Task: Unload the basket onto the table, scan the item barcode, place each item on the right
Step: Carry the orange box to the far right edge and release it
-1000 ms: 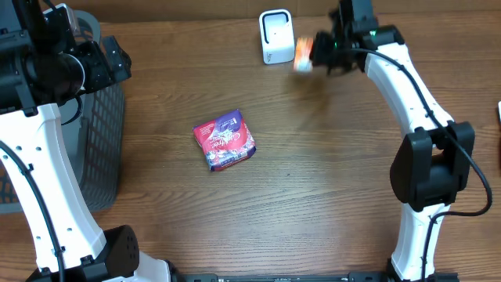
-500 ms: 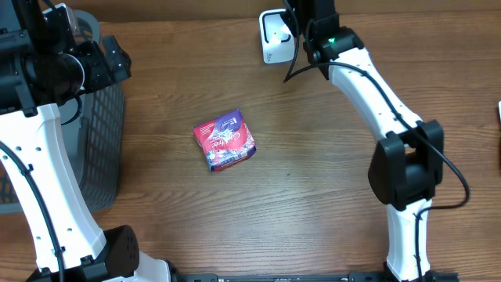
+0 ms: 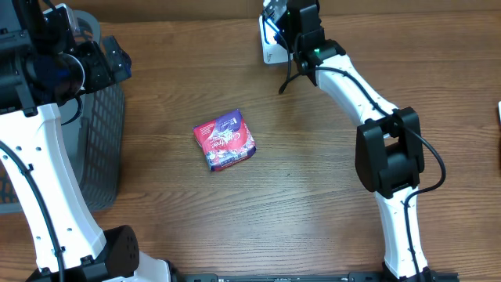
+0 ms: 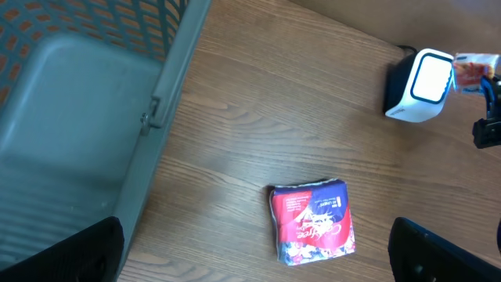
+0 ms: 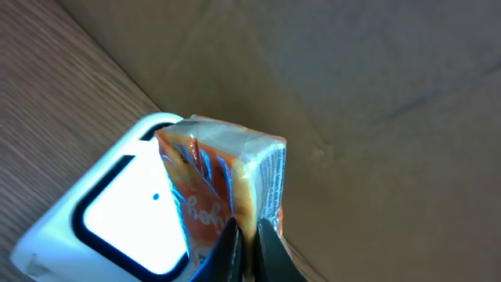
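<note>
Right hand: clamped on the lower edge of the orange packet, its two dark fingers pinched almost together on the thin wrapper.
Orange packet: a small block-shaped pack in glossy, crinkled film, orange with pale lettering and a whitish folded end. It is held off the tabletop, just in front of the scanner's lit face, with bluish glints on the wrap.
Scanner: a smooth white plastic box with rounded corners. Its bright window is framed by a dark band, and it stands at the far edge of the tabletop.
Left hand: fingers spread wide apart with nothing between them, raised over the basket side, well apart from the scanner.
Red pack: a soft, squarish pouch of shiny printed film, red with purple and white. It lies flat near the middle of the tabletop, touched by neither hand.
Basket: grey plastic with lattice walls and a smooth solid floor, at the left edge.
Tabletop: brown wood grain with a matte finish.
</note>
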You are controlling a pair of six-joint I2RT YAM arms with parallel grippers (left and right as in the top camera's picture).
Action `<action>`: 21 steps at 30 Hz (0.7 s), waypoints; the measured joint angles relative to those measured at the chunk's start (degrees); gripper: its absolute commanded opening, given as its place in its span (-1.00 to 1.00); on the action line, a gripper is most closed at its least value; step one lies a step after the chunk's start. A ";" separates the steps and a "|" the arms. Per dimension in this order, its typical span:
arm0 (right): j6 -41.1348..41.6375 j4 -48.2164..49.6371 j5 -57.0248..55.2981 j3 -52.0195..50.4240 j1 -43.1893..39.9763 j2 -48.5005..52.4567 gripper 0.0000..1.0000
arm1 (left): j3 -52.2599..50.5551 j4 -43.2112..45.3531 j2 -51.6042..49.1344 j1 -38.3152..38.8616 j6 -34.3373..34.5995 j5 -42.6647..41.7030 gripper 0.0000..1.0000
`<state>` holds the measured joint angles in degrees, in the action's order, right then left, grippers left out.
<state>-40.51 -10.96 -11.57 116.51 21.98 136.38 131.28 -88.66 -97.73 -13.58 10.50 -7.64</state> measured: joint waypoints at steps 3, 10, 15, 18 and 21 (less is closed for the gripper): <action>-0.22 1.42 -0.28 0.00 0.50 0.04 -0.93 | 0.00 0.00 0.00 0.00 0.00 0.00 0.99; 6.21 5.31 -11.30 0.09 0.50 0.09 -0.93 | 0.00 0.00 0.00 0.00 0.00 -0.02 1.00; 17.79 -1.84 -18.51 0.57 -2.27 -0.07 -0.93 | 0.00 0.00 0.00 0.00 0.00 0.00 1.00; 28.22 -10.45 -20.33 0.61 -6.54 -1.01 -0.93 | 0.00 0.00 0.00 0.00 0.00 0.00 0.99; 38.82 -18.84 -21.22 0.61 -13.03 -2.71 -0.92 | 0.00 0.00 0.00 -0.02 0.00 -0.02 1.00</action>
<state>-1.69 -29.80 -32.80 117.12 8.95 133.67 131.28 -88.66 -97.73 -13.61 10.50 -7.66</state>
